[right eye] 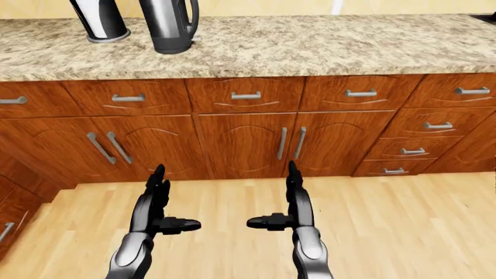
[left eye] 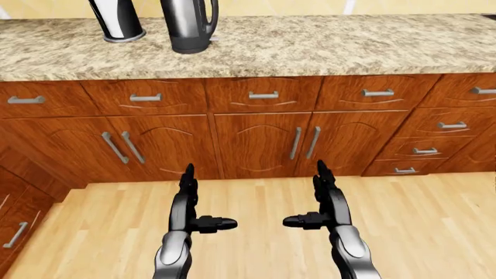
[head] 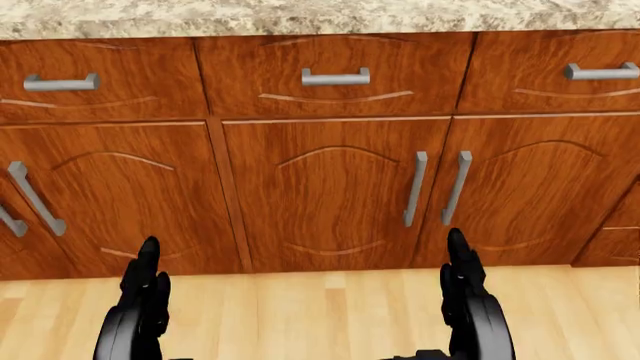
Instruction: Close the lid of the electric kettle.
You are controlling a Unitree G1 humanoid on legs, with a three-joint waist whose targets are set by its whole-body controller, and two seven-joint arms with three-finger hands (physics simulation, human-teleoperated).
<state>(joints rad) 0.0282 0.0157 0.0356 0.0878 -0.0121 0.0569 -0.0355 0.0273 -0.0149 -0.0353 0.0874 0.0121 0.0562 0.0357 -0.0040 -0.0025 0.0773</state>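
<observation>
The electric kettle point(left eye: 188, 24) stands near the countertop's point(left eye: 325, 46) far left corner, its top cut off, so the lid is unseen. The left robot hand point(left eye: 193, 203) and right robot hand point(left eye: 321, 200) hover over the floor, fingers spread, empty. Approach and closing remain.

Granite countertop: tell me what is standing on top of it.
On the countertop, toward the left-eye view's upper left, stand the electric kettle and a black-and-white container beside it. The frame crops both tops, so the kettle's lid is not visible.
</observation>
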